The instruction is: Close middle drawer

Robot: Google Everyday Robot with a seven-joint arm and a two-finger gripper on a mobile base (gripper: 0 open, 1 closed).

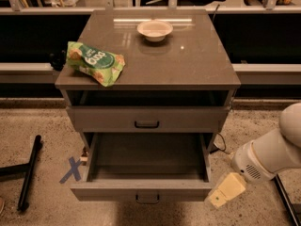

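The middle drawer (146,190) of the grey-brown cabinet (150,62) is pulled far out toward me and its box is empty. A small dark handle (147,199) sits in the centre of its flat front. The drawer above it (146,119) is pushed in. The lowest drawer is hidden under the open one. My gripper (227,190), cream-tipped on a white arm (268,154), is low at the right, right beside the open drawer's front right corner.
A green snack bag (95,62) lies on the cabinet top at the left and a white bowl (154,29) sits at the back. A blue X mark (71,169) and a black bar (29,178) are on the speckled floor at the left. A cable (221,149) runs by the cabinet's right side.
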